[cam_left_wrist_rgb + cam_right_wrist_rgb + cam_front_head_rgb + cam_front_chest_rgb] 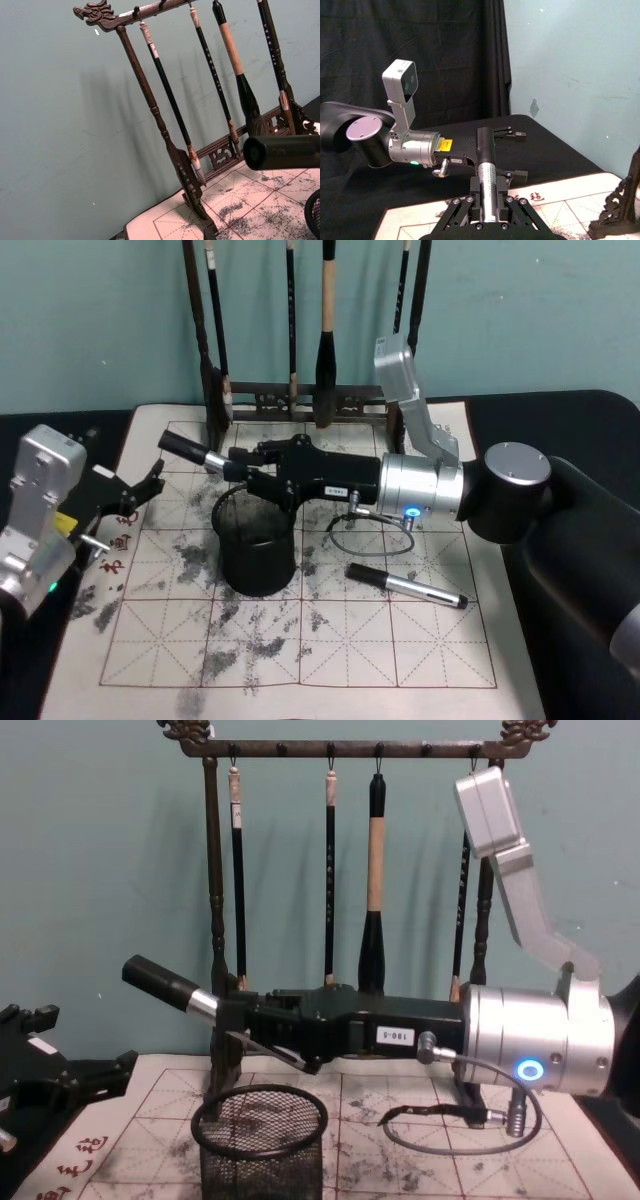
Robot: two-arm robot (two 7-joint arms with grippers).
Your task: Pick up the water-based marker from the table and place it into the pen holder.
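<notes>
Teal wall behind, black desk. On the desk lies a gridded calligraphy mat, heavily ink-blotched. The brush rack stands at the mat's far edge.

The right arm reaches across the mat. The right gripper is above the pen holder, fingers clenched on the water-based marker. The marker is in the air, near horizontal, cap end a bit high and overhanging the holder's left side. The holder is upright on the mat's left half, and we see nothing in it.

The left gripper idles at the desk's left edge, fingers released and holding nothing. A second pen lies on the mat toward the desk's right side.

Risks as we judge them:
- Letting go at this angle lays the marker across the rim, and it rolls off. We need to tip it nose-down first.
- Pivoting swings the long cap end toward the rack post and the left gripper's fingers.
- The mesh cup looks light, so a side nudge could topple it.
- The wrist cable loop hangs low and could snag the second pen.
</notes>
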